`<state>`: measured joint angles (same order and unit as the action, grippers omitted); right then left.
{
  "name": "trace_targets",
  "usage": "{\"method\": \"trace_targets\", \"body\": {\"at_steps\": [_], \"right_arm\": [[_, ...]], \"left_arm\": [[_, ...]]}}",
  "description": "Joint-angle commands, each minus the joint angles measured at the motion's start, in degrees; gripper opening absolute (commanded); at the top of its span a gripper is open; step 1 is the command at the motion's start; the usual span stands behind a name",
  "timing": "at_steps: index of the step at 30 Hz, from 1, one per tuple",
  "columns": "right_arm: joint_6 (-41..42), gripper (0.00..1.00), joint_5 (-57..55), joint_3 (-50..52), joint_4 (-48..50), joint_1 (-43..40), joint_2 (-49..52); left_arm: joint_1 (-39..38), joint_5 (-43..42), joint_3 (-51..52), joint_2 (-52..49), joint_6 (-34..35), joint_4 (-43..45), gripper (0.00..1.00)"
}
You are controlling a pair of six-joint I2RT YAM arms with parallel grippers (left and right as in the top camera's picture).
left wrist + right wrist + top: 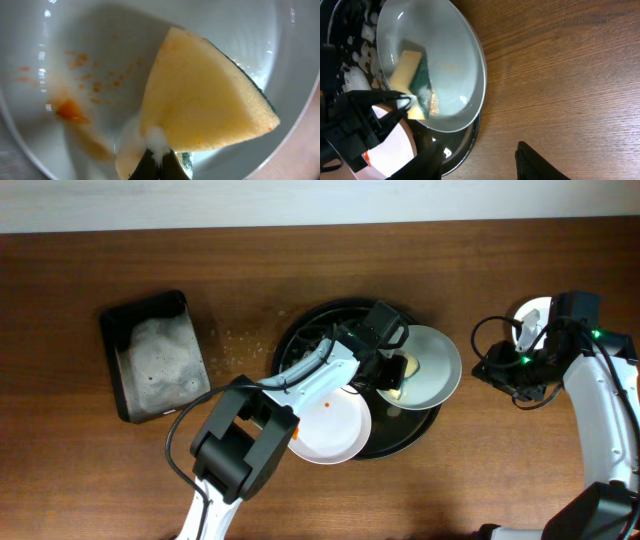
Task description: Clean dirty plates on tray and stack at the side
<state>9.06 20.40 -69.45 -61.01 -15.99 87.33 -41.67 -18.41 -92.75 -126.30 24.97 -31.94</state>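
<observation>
Over plate (440, 360), left claw (160, 167) on sponge (210, 100)

Left gripper (159, 160) clamped; right gripper (480, 165) (apparently) parted.

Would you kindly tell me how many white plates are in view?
3. One plate on the right of the tray, under the sponge; second plate at its front edge; third plate far right, partly behind the right arm.
</observation>
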Motion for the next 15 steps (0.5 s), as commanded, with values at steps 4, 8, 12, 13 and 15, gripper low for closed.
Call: {"method": "trace_targets", "body": {"at_steps": [4, 8, 12, 13, 15], "right_arm": [[0.13, 0.48, -0.55, -0.72, 1.99, 1.22, 0.37], [3.41, 0.23, -6.58, 2.95, 10.95, 9.38, 2.08], [5.99, 0.09, -6.82, 5.29, 19.02, 13.64, 7.37], [6.97, 0.08, -7.93, 5.73, 20.52, 14.16, 9.57], [7.96, 0.05, -8.76, 5.97, 22.10, 14.10, 13.97]], "left_arm": [[0.74, 12.22, 1.31, -0.31, -1.64, -0.83, 0.00], [0.68, 12.24, 0.07, -0.31, -6.88, -3.45, 0.00], [0.68, 12.24, 0.04, -0.31, -6.88, -4.76, 0.00], [0.68, 12.24, 0.00, -0.31, -6.88, -4.76, 0.00], [0.68, 12.22, -0.02, -0.20, -6.86, -5.20, 0.00]]}}
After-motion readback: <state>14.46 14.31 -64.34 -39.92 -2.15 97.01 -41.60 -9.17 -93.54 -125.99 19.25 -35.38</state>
